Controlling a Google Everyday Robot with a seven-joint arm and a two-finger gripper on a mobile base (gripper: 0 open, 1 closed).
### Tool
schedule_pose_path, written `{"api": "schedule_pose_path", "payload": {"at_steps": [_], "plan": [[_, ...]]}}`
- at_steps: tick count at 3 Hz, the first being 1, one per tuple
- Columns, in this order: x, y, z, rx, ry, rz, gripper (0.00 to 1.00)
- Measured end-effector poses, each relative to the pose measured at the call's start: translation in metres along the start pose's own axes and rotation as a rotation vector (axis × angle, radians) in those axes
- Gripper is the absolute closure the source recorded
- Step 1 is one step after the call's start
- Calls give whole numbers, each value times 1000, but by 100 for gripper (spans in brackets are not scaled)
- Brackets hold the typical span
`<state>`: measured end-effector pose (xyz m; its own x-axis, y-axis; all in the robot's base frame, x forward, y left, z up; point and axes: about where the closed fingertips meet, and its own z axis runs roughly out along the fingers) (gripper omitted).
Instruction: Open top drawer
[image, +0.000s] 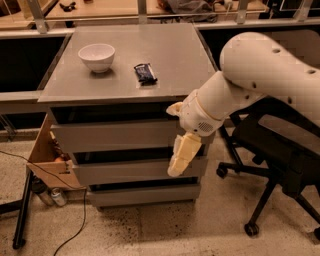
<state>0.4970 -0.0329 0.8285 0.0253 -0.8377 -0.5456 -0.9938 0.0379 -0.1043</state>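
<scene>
The top drawer (110, 136) is the wide matte-grey, handle-less front just under the cabinet top (165, 47), and it sits closed, flush with the cabinet. Two slimmer grey drawer fronts (120, 171) lie below it, also closed. My gripper (181, 156) hangs pointing down from the thick white arm (250, 80). It is in front of the cabinet's right side, level with the gap between the top and middle fronts. The arm's wrist covers the right end of the top drawer front.
A white bowl (97, 56) and a dark snack bar (145, 73) lie on the cabinet top. A black office chair (280, 165) stands close on the right. An open cardboard box (47, 157), cans (52, 196), a cable and a black stand leg (22, 215) are at the left.
</scene>
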Motion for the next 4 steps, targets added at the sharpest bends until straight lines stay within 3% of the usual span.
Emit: {"api": "schedule_pose_path", "payload": {"at_steps": [2,4], "plan": [[-12,-48,70,-28,-6,26,0],[-10,-90,116,-4,13,95,0]]}}
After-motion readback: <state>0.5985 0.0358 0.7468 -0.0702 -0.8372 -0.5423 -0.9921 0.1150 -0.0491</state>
